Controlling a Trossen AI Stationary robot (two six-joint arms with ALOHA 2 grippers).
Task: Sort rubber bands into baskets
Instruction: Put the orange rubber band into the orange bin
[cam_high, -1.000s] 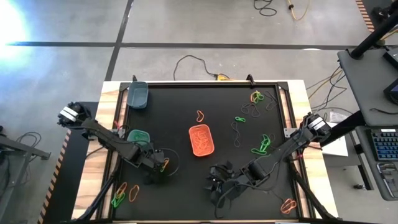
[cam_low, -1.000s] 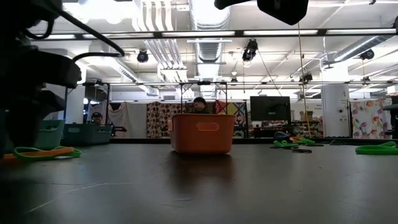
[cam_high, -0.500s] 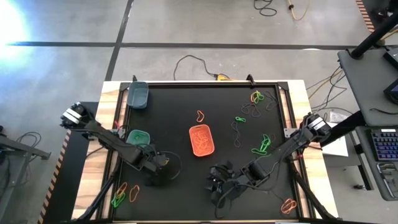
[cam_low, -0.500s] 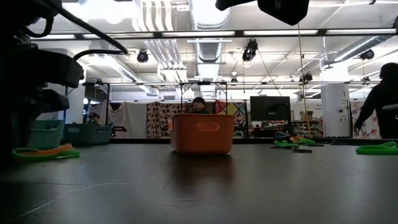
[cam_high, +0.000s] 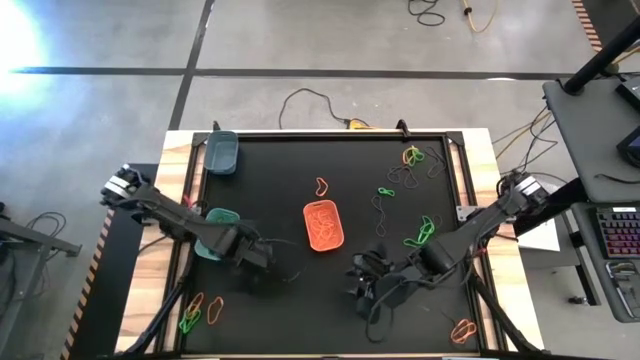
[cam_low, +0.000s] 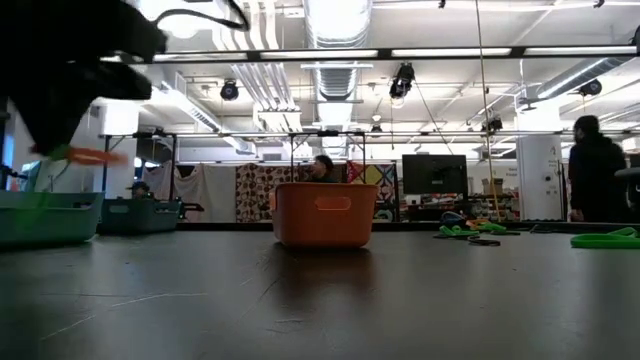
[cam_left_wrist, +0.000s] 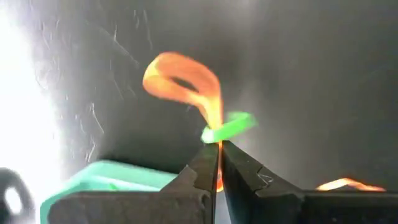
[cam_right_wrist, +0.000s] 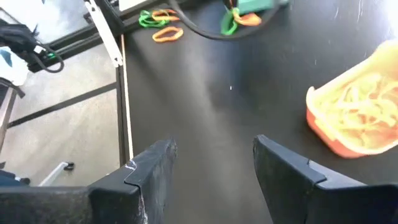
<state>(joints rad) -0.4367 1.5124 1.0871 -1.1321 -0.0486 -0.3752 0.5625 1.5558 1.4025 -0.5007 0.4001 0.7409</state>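
My left gripper (cam_left_wrist: 218, 146) is shut on an orange rubber band (cam_left_wrist: 183, 81) and a green one (cam_left_wrist: 229, 126), above the table's near left part (cam_high: 264, 258). The light teal basket (cam_high: 212, 238) lies partly under that arm. The orange basket (cam_high: 324, 226) holds orange bands at mid-table, and the dark basket (cam_high: 221, 153) sits at the far left. My right gripper (cam_right_wrist: 214, 165) stands open over bare mat (cam_high: 366, 287), touching nothing. Loose bands (cam_high: 424, 232) lie at the right. My left gripper pinches the orange band and the green band together at its fingertips (cam_left_wrist: 219, 138), each at one spot on its loop. The fingers slant down from above. Both bands are lifted clear of the table, with the orange loop (cam_low: 88, 155) sticking out beyond the fingertips.
More bands lie at the near left corner (cam_high: 200, 310), the near right corner (cam_high: 463, 330), the far right (cam_high: 410, 158), and one beside the orange basket (cam_high: 321, 186). A black cable loops above the mat from the left arm (cam_high: 285, 262). People stand in the room behind (cam_low: 597, 170).
My left gripper has shut on the orange and green bands and risen, lifting them off the mat, and has drawn a little toward the teal basket. My right gripper has shifted toward the table's right edge, still open.
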